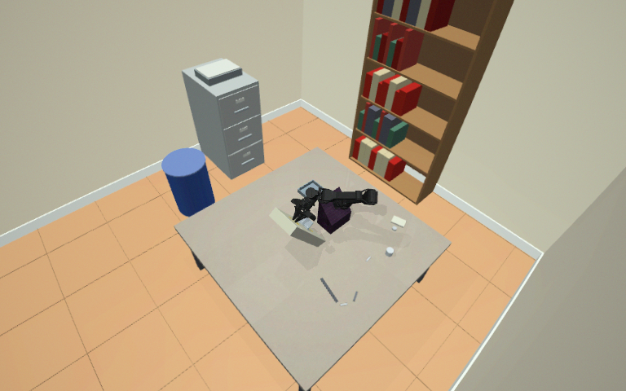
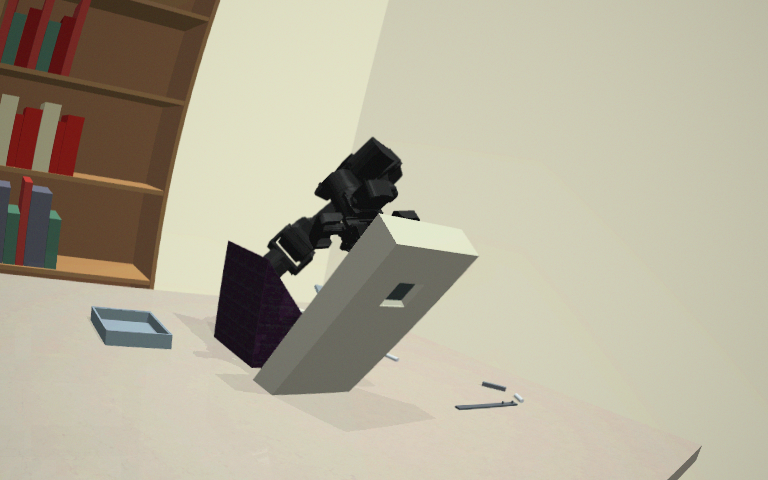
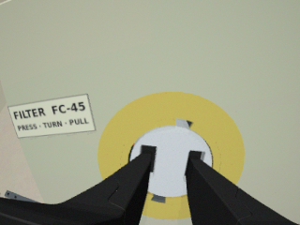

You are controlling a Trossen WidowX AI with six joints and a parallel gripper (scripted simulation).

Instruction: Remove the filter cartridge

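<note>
Exterior view first: the grey desk (image 2: 141, 418) carries everything, and the biggest thing on it is the service panel (image 2: 339, 333), a pale slab that stands tilted, its lower edge on the desk and its top leaning away from the arm. A small rectangular opening shows in the panel's back face. Behind it the black arm (image 2: 294, 249) reaches from a dark purple block (image 2: 249, 316) up over the panel's top edge. The blue-grey tray (image 2: 131, 338) lies flat on the desk, well apart from the panel, on the far side of the purple block.

On the wrist camera the panel's front fills the picture. A white label (image 3: 52, 115) reads "FILTER FC-45, PRESS - TURN - PULL". Beside it a yellow ring (image 3: 119, 131) surrounds the filter cartridge (image 3: 171, 175), a white disc seated in the panel, not in the tray. Two small dark slots mark its face, one on the left and one on the right.

The tool (image 3: 171, 153) is at the cartridge face, its two black fingers a narrow gap apart with the white face showing between them. Nothing is clamped between the fingers. Whether the fingertips touch the disc cannot be told.
</note>
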